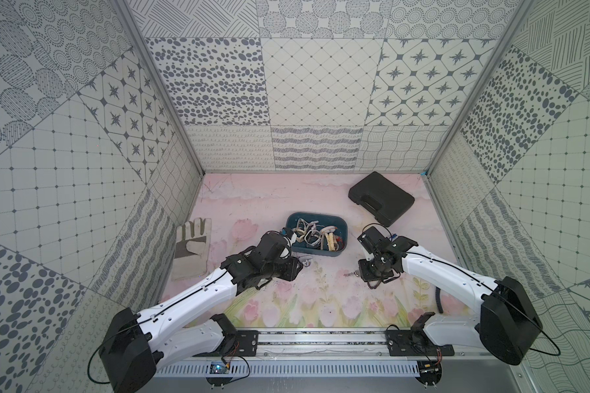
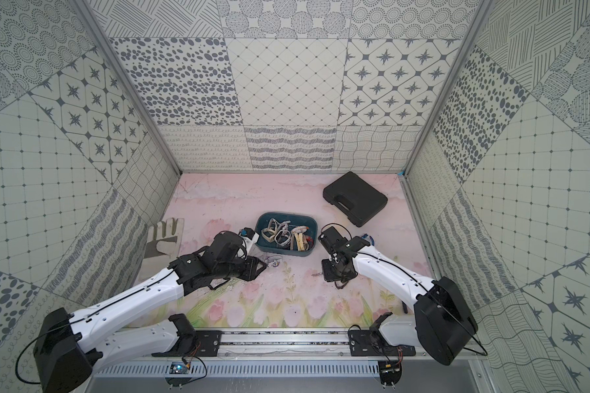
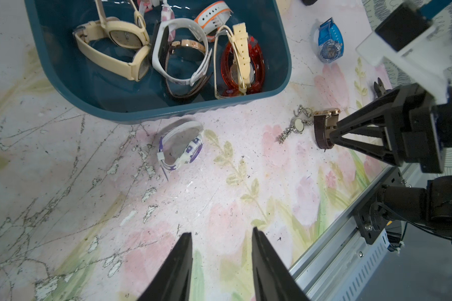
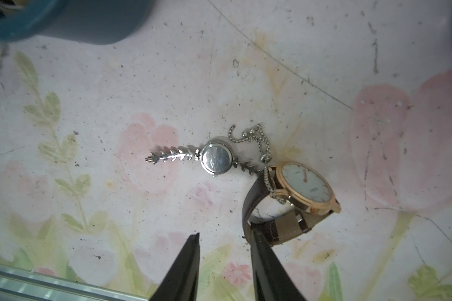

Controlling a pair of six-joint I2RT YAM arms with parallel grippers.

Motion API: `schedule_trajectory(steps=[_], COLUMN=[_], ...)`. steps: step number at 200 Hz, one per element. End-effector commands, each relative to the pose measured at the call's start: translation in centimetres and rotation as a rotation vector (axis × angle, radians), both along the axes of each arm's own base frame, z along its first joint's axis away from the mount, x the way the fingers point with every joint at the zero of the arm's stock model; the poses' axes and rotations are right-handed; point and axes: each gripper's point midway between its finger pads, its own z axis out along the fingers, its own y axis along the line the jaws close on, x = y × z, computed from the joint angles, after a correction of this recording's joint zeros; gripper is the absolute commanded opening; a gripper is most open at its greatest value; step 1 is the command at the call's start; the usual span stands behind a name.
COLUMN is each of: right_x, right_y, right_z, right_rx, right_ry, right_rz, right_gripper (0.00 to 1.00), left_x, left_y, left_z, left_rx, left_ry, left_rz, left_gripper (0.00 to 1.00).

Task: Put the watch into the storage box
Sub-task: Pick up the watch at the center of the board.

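Note:
The storage box, a dark teal tub, holds several watches in both top views. A white and purple watch lies on the mat just outside its wall. My left gripper hangs open above bare mat short of that watch, nothing between its fingers. A brown-strapped, rose-gold watch rests on its side, tangled with a silver chain watch. My right gripper is open, and one fingertip is above the brown strap. A blue watch lies farther off.
A flat black case sits at the back right. A work glove lies at the left by the wall. The aluminium rail runs along the front edge. Patterned walls close in three sides.

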Motion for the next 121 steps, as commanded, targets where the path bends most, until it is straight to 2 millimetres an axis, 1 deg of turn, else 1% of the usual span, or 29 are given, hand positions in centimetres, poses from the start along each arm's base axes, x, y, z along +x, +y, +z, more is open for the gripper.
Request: schedule_trajectory(steps=[1,22,40,86,121], right_x=[-0.1,-0.4,-0.7,-0.3,-0.3], right_y=[-0.3,-0.5,-0.7,-0.7,-0.5], right_z=[-0.4,-0.7,-1.4,-2.4,-3.5], right_rx=[-0.027,-0.050,-0.066,-0.094,-0.101], right_ry=[-0.012,-0.010,0.004,0.012,0.033], right_rz=[-0.028,-0.030,-0.033,-0.028,-0.019], right_gripper=[0.37,0.37,0.37,0.37,0.35], left_x=[0.0,0.0,-0.1,-0.1,-0.2], left_y=[-0.6,-0.5,-0.5,-0.3,-0.2], left_z=[0.6,0.7,0.8,0.6,0.7], left_rx=[-0.040,-0.042,-0.044,-0.040,-0.038], left_ry=[-0.012,-0.013,-0.013,-0.013,-0.016], left_rz=[-0.009,-0.009,-0.008,-0.004,0.000], left_gripper=[0.42,0.42,0.42,0.42,0.42])
